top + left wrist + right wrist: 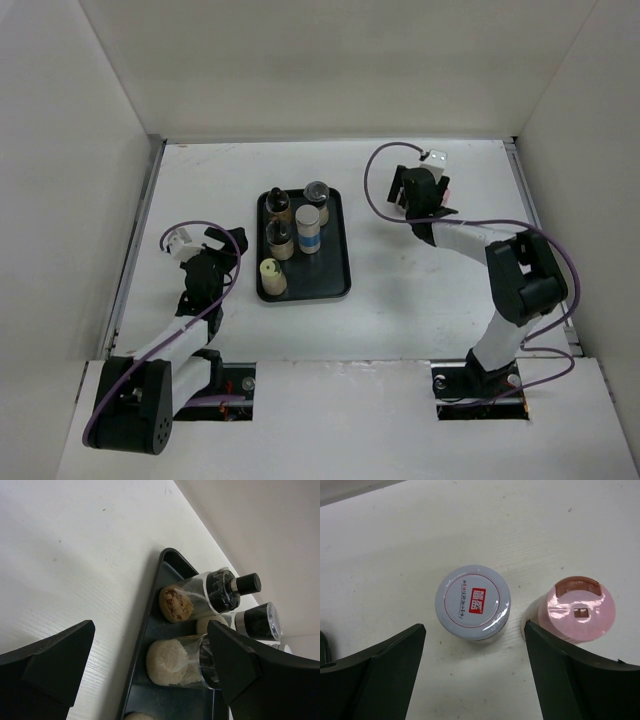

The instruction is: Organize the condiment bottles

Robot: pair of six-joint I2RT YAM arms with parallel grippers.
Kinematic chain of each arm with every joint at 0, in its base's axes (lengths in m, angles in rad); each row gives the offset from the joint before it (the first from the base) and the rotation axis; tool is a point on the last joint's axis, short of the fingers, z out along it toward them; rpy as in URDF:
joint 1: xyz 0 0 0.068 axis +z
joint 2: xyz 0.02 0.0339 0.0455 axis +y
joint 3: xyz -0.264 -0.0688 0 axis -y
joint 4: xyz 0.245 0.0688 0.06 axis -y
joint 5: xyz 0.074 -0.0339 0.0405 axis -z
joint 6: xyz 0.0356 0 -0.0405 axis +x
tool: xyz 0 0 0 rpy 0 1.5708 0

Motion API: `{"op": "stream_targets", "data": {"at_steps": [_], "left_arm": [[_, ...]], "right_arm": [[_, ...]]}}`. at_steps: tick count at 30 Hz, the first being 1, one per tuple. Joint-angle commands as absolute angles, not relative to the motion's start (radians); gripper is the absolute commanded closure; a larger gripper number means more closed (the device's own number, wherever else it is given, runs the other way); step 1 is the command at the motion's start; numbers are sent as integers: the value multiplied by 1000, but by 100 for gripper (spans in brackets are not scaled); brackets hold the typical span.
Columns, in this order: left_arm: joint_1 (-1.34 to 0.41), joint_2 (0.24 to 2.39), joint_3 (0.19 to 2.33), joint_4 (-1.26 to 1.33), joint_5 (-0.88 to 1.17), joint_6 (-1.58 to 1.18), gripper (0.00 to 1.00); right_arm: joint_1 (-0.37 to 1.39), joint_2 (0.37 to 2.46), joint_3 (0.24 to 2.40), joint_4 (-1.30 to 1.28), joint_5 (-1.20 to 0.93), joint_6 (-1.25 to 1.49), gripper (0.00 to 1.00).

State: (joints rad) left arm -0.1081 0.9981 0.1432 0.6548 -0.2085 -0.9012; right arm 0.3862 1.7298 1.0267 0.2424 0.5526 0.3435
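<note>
A flat black tray [335, 275] holds several condiment bottles: a yellow-capped one [272, 277], two black-capped ones [280, 240], a blue-and-white one [309, 228] and a grey-capped one [316, 192]. My left gripper [226, 242] is open and empty just left of the tray. Its wrist view shows the tray edge [145, 630] and jars with brown contents [176, 604] and pale contents [167, 662]. My right gripper [418, 195] is open above two jars standing on the table, a grey-white-capped one [473, 601] and a pink-capped one [580, 607]. The grey-white jar lies between the jaws; the pink one is beside the right finger [570, 675].
White walls enclose the table on the left, back and right. A purple cable [375, 190] loops beside the right arm. The right arm's elbow [525, 275] sits near the right wall.
</note>
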Motion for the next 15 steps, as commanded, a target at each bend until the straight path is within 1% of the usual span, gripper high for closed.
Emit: {"op": "stream_targets", "data": {"at_steps": [1,5,15], "left_arm": [[-116,1011,146,710,-206,-903,0],[-117,1006,147,710,-215,-900,0],[-116,1037,152,726,-212,-897,0]], "right_arm": [[378,1761,1109,268,502,342,13],[370,1808,1164,259,503,324,12],[358,1884,1226,241,520,324,12]]}}
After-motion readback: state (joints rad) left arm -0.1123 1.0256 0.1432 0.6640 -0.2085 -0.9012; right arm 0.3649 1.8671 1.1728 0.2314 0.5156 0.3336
